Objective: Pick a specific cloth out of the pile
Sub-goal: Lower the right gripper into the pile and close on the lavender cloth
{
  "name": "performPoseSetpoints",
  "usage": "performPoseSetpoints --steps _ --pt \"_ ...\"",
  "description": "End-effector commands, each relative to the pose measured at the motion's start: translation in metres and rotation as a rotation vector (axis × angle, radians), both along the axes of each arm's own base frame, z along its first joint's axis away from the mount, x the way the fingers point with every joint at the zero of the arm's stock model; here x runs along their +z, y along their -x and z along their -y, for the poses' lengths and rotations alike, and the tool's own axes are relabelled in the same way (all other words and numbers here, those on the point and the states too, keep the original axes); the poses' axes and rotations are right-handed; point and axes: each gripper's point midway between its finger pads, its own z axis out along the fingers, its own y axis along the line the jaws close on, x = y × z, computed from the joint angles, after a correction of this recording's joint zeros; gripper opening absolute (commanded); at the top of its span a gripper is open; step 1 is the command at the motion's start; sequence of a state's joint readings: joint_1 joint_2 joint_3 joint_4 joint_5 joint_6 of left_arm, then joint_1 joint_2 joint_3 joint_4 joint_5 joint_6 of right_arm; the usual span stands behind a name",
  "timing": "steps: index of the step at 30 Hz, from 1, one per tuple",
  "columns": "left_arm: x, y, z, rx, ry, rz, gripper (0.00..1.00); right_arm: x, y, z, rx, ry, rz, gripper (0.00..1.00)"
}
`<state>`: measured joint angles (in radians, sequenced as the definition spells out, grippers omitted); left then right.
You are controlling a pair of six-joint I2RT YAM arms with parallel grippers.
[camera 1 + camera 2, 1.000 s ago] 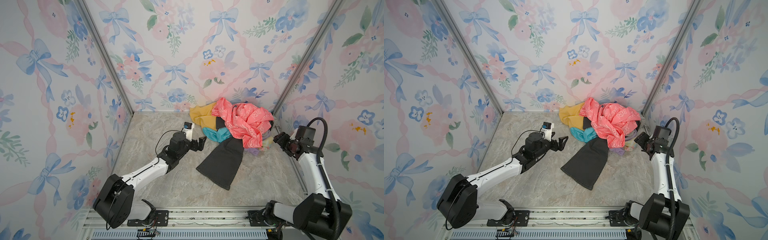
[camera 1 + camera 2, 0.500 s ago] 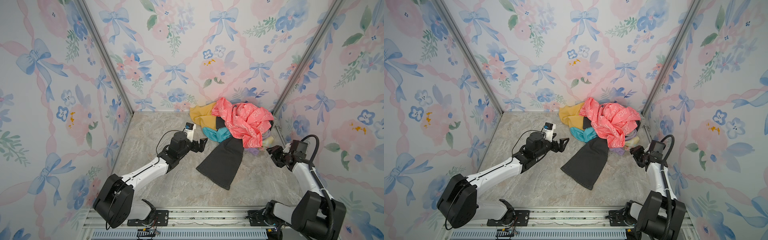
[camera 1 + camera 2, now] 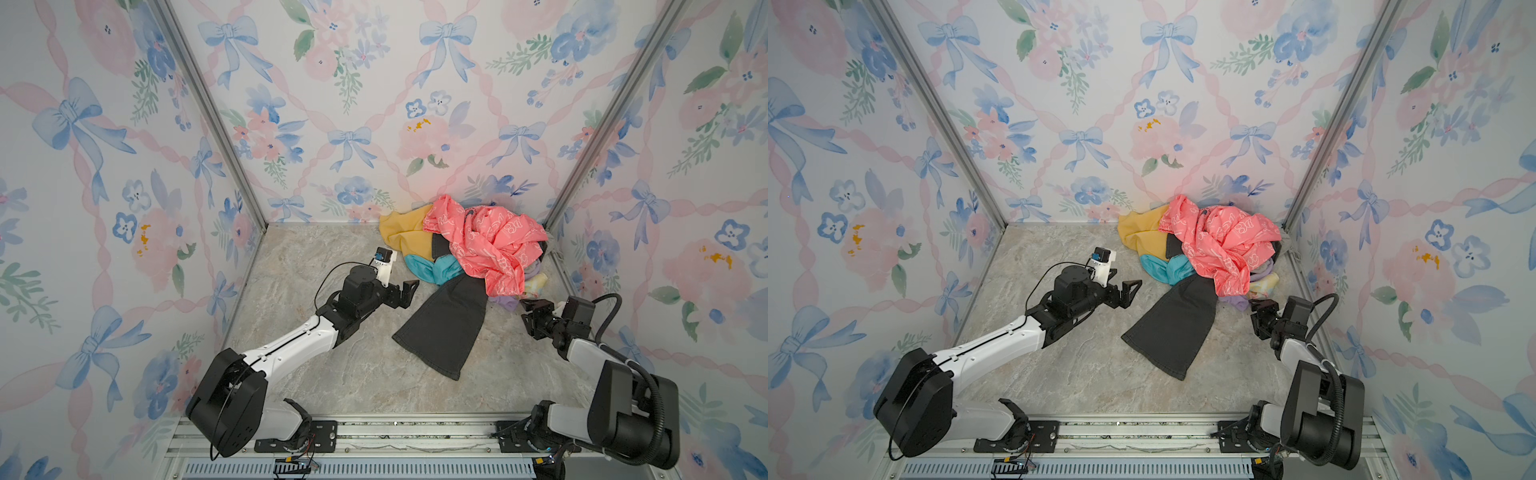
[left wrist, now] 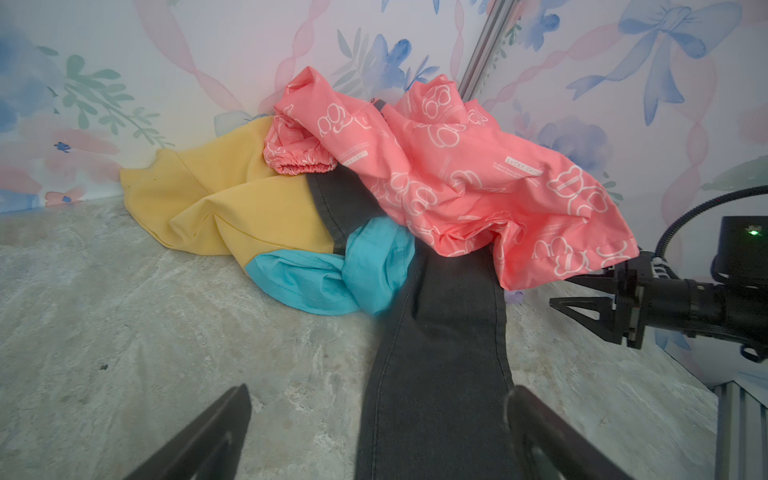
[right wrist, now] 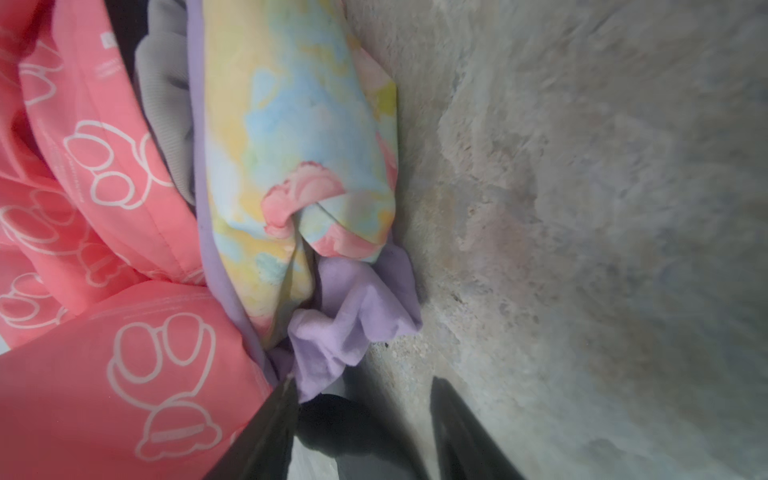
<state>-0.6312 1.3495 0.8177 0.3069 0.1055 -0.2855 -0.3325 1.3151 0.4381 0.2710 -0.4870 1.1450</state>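
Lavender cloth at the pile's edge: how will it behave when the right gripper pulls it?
Likely floppy: the lavender cloth lies in soft crumpled folds, so it should drape from a pinch. Probably light: it looks thin. It may drag neighbours: it seems tucked under the pastel patterned cloth and against the coral-pink cloth.

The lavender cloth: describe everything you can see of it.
The lavender cloth is plain, thin, soft-looking fabric, crumpled in folds. A long narrow strip shows, and a corner poking from the edge of the pile onto the stone-look table, under the pastel-patterned cloth and beside the coral-pink cloth. In both top views it is a small purple patch. The right gripper, jaws apart, sits at its loose edge; contact is unclear.
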Motion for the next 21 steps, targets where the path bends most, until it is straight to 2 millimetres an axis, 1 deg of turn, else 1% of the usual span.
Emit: performPoseSetpoints --steps 1,5,9,13,16,21 --pt "0.017 0.019 0.016 -0.12 -0.033 0.079 0.98 0.017 -0.021 -0.009 -0.001 -0.07 0.111 0.55" --pt "0.015 0.041 0.031 -0.231 -0.082 0.129 0.98 0.011 -0.026 -0.014 -0.008 -0.087 0.108 0.54" --pt "0.013 0.051 0.037 -0.255 -0.126 0.152 0.98 0.005 -0.027 -0.015 -0.023 -0.103 0.099 0.53" --pt "0.012 0.053 0.039 -0.246 -0.143 0.16 0.98 0.001 -0.027 -0.02 -0.026 -0.111 0.089 0.51" --pt "0.012 0.05 0.037 -0.224 -0.141 0.155 0.98 -0.003 -0.026 -0.025 -0.02 -0.108 0.076 0.5" --pt "0.014 0.051 0.039 -0.233 -0.119 0.14 0.98 -0.01 -0.025 -0.023 -0.036 -0.105 0.061 0.49"
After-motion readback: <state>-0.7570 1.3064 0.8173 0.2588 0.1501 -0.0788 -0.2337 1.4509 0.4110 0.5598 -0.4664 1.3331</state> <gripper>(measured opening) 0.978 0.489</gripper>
